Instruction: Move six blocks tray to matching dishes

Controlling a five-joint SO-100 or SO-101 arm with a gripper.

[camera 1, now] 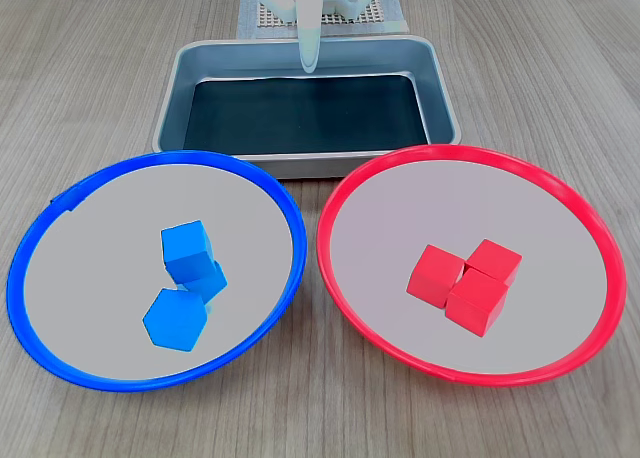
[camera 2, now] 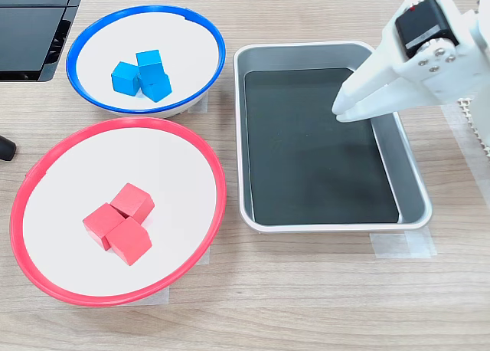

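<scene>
Tabletop (camera 1: 560, 68), pale wood grain. Tray (camera 1: 440, 88) sits at top centre in one fixed view, at right (camera 2: 413, 190) in the other. Dark flat bottom bare, no cubes in it. Tape strips at tray corner nearest camera in the side fixed view.

Blue-rim dish (camera 1: 60, 238) on left, red-rim dish (camera 1: 590, 238) on right in the front fixed view; rims nearly touching each other, both just in front of tray. In the other fixed view, blue-rim dish (camera 2: 207, 37) is at top left, red-rim dish (camera 2: 46, 167) below it.

Three blue blocks (camera 1: 186, 251) clustered inside blue-rim dish, touching, one tilted on edge. Same cluster (camera 2: 144, 75) seen in the other fixed view. Three red blocks (camera 1: 470, 286) clustered inside red-rim dish, touching one another; also (camera 2: 122, 222).

Tool (camera 2: 342, 113) white, hangs above right side of tray, tips pointing down-left in the side fixed view. Fingers together, nothing between them. In the front fixed view tool (camera 1: 309, 66) is a narrow white shape over tray's far wall.

Dark flat object (camera 2: 31, 29) at top-left corner, partly cut off.
</scene>
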